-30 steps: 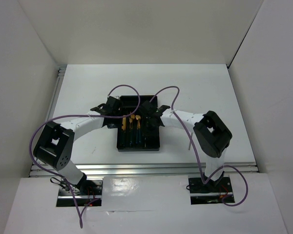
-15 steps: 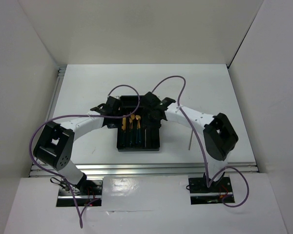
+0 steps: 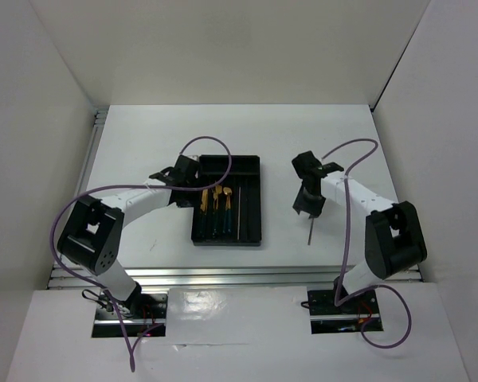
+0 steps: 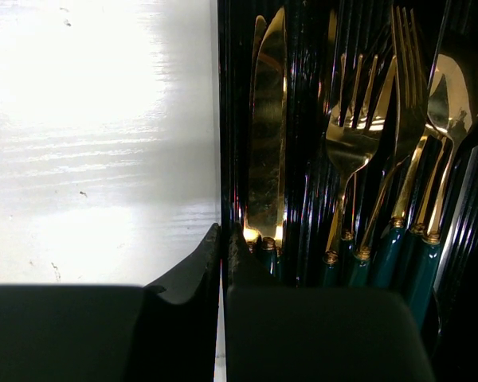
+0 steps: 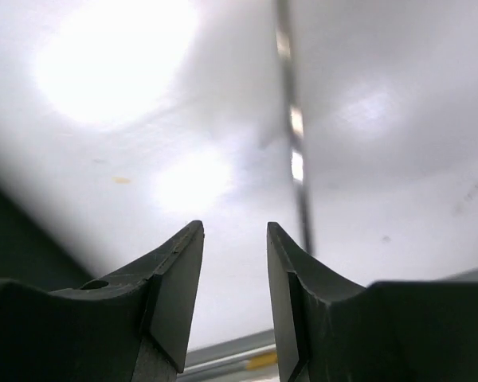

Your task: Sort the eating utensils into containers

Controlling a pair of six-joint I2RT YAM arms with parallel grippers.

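Observation:
The black tray (image 3: 251, 171) lies mid-table. Its lengthwise compartments hold gold-headed, teal-handled knives (image 4: 267, 143), forks (image 4: 358, 143) and another gold head (image 4: 454, 87). One thin chopstick (image 3: 239, 216) lies in a right compartment. My left gripper (image 3: 190, 189) is at the tray's left edge, its jaws shut on the tray's left wall (image 4: 221, 119), one finger outside and one inside. A second chopstick (image 3: 310, 232) lies on the table right of the tray. My right gripper (image 3: 305, 208) hovers over its far end, open and empty. In the right wrist view the chopstick (image 5: 295, 143) runs just ahead of the right finger (image 5: 283, 263).
White walls enclose the table on three sides. A metal rail (image 3: 223, 274) runs along the near edge. Purple cables (image 3: 203, 143) loop over both arms. The tray's far cross compartment (image 3: 223, 165) shows nothing in it.
My right arm has swung from over the tray's far right corner out to the right and now hangs above the chopstick on the table. The left gripper and the tray have not moved.

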